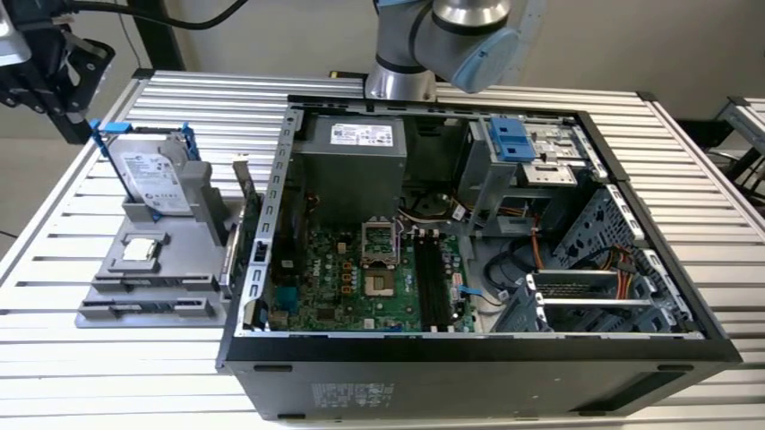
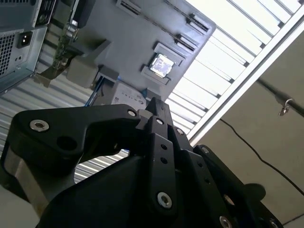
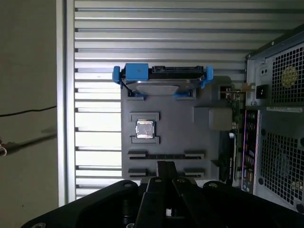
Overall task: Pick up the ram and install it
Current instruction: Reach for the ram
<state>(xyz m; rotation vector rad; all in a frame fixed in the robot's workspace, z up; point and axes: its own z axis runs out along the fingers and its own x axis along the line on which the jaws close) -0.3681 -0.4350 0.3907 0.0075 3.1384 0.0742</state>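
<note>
**Pincer shut, nothing in hand**

Black linkage pincer (image 3: 165, 165) hangs over the slotted end of the flat grey plastic parts tray (image 3: 180, 128), fingertips pressed together and holding nothing. I cannot tell where the ram lies. A clean pick probably wants the jaws opened and squared across its long edges.

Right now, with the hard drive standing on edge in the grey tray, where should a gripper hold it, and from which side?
Probably from above: pinch the hard drive across its two broad faces near the free top edge. It stands upright, lower edge seated in the grey tray, blue rails on its narrow ends.
</note>
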